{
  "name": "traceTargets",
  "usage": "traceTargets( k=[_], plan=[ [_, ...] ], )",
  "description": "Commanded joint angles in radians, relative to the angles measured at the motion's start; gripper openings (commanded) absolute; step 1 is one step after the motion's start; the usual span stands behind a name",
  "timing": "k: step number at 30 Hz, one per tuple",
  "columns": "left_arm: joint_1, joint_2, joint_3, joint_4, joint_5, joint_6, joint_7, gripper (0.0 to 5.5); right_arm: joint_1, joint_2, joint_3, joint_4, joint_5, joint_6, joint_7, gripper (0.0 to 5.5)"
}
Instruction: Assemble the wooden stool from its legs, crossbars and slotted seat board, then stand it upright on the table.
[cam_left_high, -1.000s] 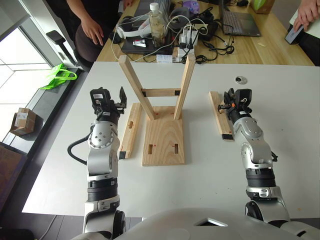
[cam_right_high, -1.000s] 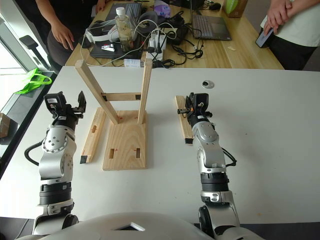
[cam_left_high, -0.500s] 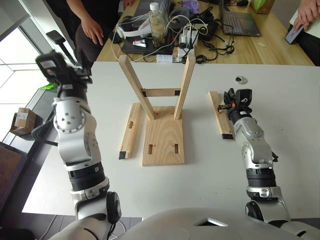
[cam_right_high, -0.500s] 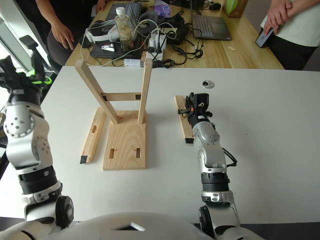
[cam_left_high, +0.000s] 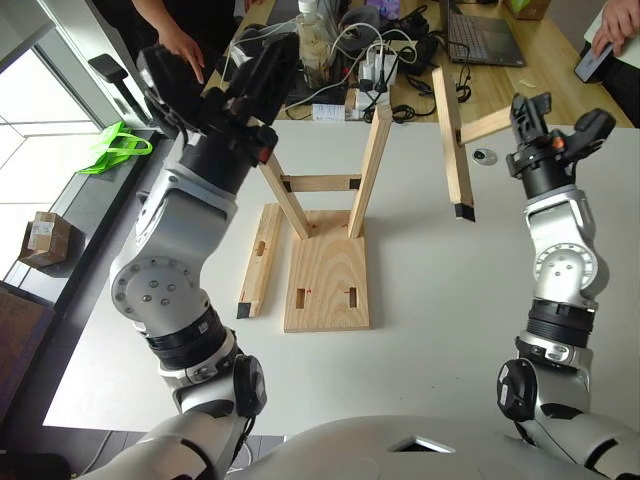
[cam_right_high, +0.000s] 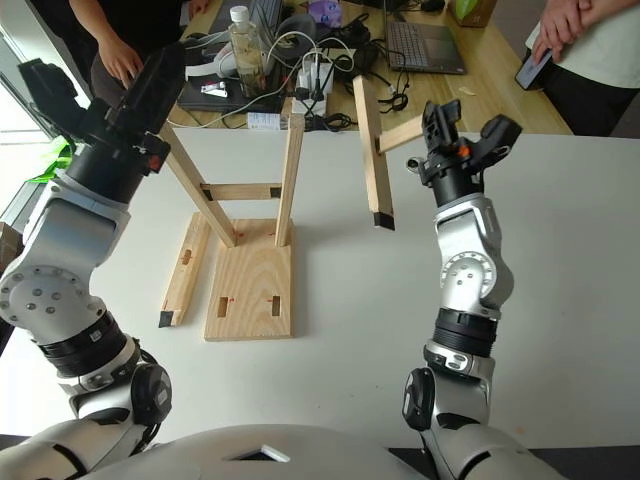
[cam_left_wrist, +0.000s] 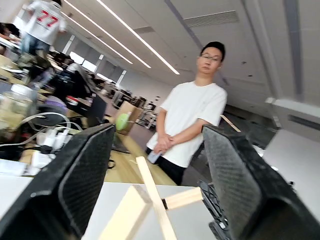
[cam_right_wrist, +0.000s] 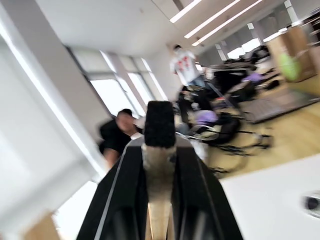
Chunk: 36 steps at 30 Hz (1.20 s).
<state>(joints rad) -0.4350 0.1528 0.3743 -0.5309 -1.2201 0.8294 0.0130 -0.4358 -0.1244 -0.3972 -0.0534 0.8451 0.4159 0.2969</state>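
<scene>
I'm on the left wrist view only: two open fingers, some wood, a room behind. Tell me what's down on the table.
Observer: The seat board lies flat on the white table, with two legs standing in its far slots, joined by a crossbar.
Operator: Now report any loose parts.
Observer: A loose leg lies flat beside the board's left edge.
Operator: Tell me what the other arm has.
Observer: The right gripper holds a third leg by its side bar, in the air to the right of the standing pair, black-capped end down.
</scene>
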Motion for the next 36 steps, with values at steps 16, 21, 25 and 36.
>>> traceTargets(
  k=[16,21,25,36],
  plan=[
    [0.084,0.195,-0.277,-0.103,-0.683,-0.062,0.109,3.19,0.113,-0.091,0.049,-0.371,0.946,0.294,0.128,0.36],
    [0.107,0.252,-0.294,-0.129,-0.691,-0.094,0.076,3.19,0.128,-0.114,0.075,-0.37,0.975,0.282,0.125,0.36],
    [0.118,0.281,-0.308,-0.141,-0.698,-0.113,0.046,3.19,0.147,-0.136,0.079,-0.351,0.99,0.286,0.138,0.36],
    [0.141,0.34,-0.335,-0.155,-0.699,-0.141,-0.005,3.19,0.16,-0.201,0.064,-0.277,1.026,0.313,0.184,0.36]
  ],
)
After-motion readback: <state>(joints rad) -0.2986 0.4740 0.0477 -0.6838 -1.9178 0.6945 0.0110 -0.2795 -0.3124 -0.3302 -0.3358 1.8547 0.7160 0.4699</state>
